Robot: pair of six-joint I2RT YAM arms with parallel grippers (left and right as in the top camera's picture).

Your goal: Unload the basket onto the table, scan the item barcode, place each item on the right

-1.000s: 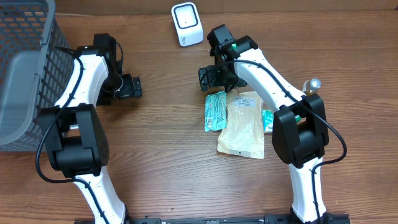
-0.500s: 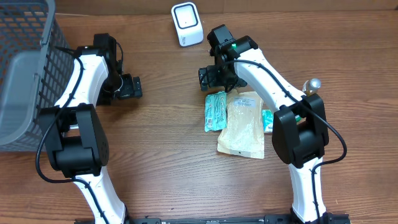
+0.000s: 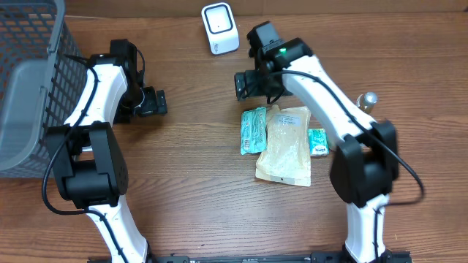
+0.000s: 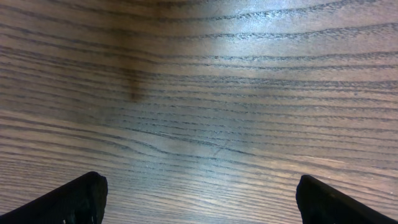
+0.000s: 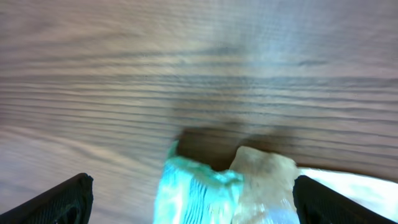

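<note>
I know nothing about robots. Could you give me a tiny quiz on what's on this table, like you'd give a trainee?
1. True or false: the left tool and right tool are both open and empty.
2. What lies between the striped green packet and the small green packet? A. a bottle B. the tan pouch C. a cup
3. Fill in: the grey basket stands on the robot's ___ side.

Key: 1 true; 2 B; 3 left.
</note>
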